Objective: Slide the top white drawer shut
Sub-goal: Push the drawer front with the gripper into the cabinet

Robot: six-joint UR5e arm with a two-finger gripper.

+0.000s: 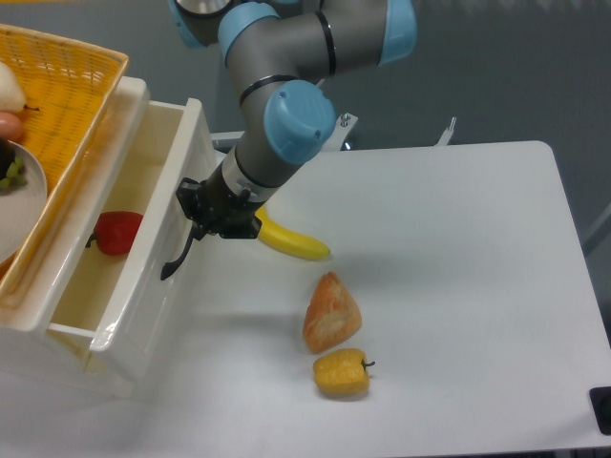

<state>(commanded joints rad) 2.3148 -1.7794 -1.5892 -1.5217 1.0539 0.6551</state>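
Observation:
The top white drawer [143,277] stands partly open at the left, sticking out of its white cabinet [134,95]. A red pepper [116,232] lies inside it. The curved black handle [179,256] is on the drawer's front face. My gripper [212,212] presses against that front face just above the handle. Its black fingers look drawn together with nothing between them. The lower drawer is hidden under the top one.
A yellow wicker basket [67,86] with fruit and a plate sits on the cabinet top. On the white table lie a banana [291,243], an orange pastry-like piece [331,313] and a yellow pepper [342,373].

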